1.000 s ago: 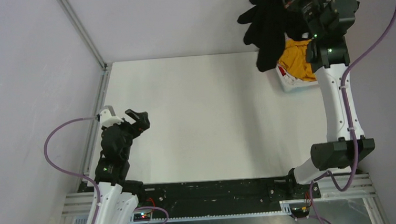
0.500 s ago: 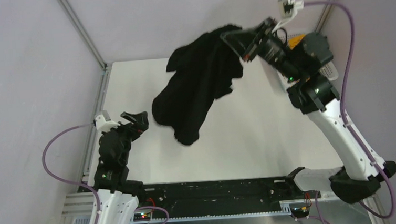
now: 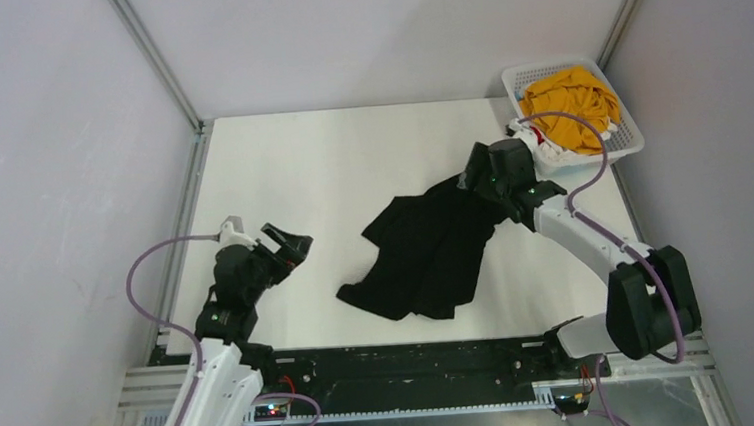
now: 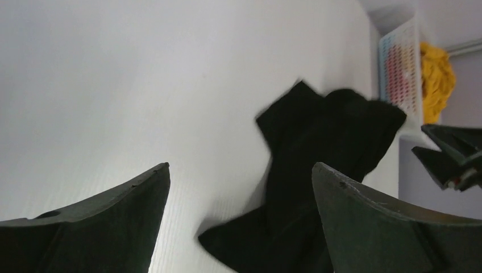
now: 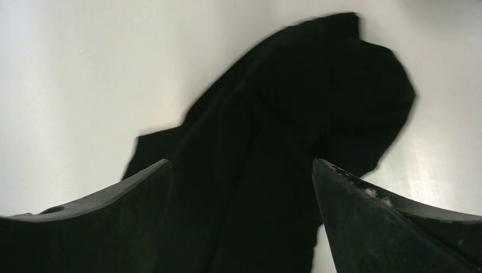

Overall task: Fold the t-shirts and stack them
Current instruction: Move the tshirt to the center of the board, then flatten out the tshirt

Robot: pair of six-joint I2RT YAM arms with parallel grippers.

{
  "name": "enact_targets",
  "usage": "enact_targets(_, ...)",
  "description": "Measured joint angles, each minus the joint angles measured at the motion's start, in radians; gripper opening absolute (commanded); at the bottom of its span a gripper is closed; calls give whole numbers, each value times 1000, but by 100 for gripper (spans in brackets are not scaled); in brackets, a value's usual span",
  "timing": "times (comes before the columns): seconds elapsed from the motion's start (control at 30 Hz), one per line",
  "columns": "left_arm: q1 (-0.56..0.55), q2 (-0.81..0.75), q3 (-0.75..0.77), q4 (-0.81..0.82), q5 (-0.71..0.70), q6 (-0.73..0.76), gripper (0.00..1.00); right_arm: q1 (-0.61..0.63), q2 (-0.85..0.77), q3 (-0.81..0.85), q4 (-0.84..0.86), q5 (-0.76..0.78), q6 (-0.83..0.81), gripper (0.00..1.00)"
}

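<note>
Now the right end effector point(image 3: 468, 181) hangs low over the table point(image 3: 349, 155) with its two fingers spread wide, and nothing is gripped between them. In the right wrist view the black t-shirt point(image 5: 284, 142) fills the gap between the fingers and goes on ahead of them, lying crumpled on the table. From above, the same black t-shirt point(image 3: 426, 255) starts just under this end effector and spreads away in front of it in uneven folds, with one pointed corner at its far end.

The left end effector point(image 3: 290, 241) is also wide open and holds nothing. It is well apart from the black t-shirt, which lies ahead of it and a little to its right.

Behind the right end effector stands the white basket point(image 3: 618, 98), and the mustard-yellow t-shirt point(image 3: 571, 104) is piled inside it, rising above the rim.
</note>
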Motion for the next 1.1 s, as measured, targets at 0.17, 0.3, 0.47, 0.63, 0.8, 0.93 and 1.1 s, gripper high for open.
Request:
enact_targets(0.17, -160, 135, 0, 1, -23, -3, 98, -95, 50, -1, -47, 84, 0, 99)
enact_targets(0.3, -364, 248, 1, 0, -59, 0, 98, -47, -21, -2, -119, 145, -2, 99)
enact_targets(0.47, -543, 322, 1, -17, -127, 1, 98, 92, -240, -62, -217, 222, 24, 99)
enact_targets(0.63, -698, 347, 1, -37, -213, 9, 98, 133, -433, -219, -246, 193, 68, 99)
enact_targets(0.8, -770, 476, 44, -57, -299, 37, 98, 147, -453, -303, -264, 144, 88, 99)
enact_targets(0.93, -772, 641, 151, -60, -364, 65, 98, 172, -443, -309, -257, 126, 88, 99)
enact_targets(1.1, -772, 800, 250, -52, -393, 97, 89, 195, -419, -311, -253, 114, 90, 99)
